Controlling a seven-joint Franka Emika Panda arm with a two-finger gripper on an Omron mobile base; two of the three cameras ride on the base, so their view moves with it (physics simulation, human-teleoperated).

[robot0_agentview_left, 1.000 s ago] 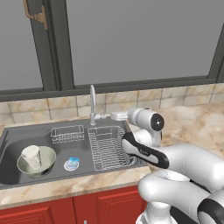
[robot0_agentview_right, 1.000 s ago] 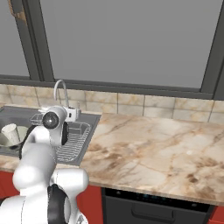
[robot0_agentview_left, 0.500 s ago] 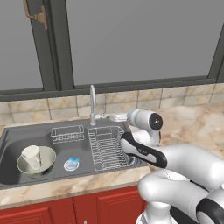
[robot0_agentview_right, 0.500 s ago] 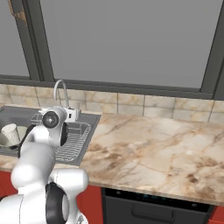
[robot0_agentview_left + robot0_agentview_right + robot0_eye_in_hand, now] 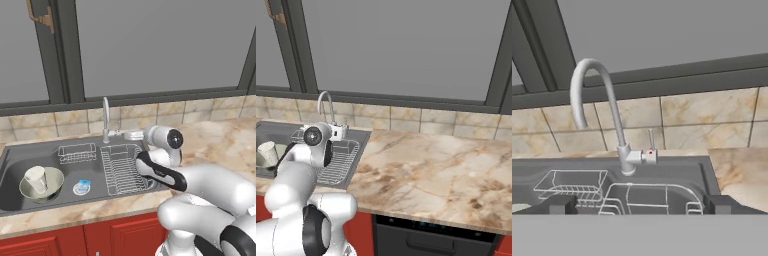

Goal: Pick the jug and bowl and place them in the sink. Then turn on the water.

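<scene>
A: Far left of the sink [image 5: 15,165]: bowl [image 5: 42,186] resting on the basin floor, jug [image 5: 36,179] standing inside it.
B: Just right of that, small blue-white drain disc [image 5: 82,187], then wire rack [image 5: 124,170].
A: Chrome faucet [image 5: 594,107] straight ahead, spout dry, lever [image 5: 651,144] upright.
B: End effector [image 5: 639,204] level with the rack, fingers [image 5: 560,204] spread wide, gripping nothing. Marble surface [image 5: 426,170] off to the right.
</scene>
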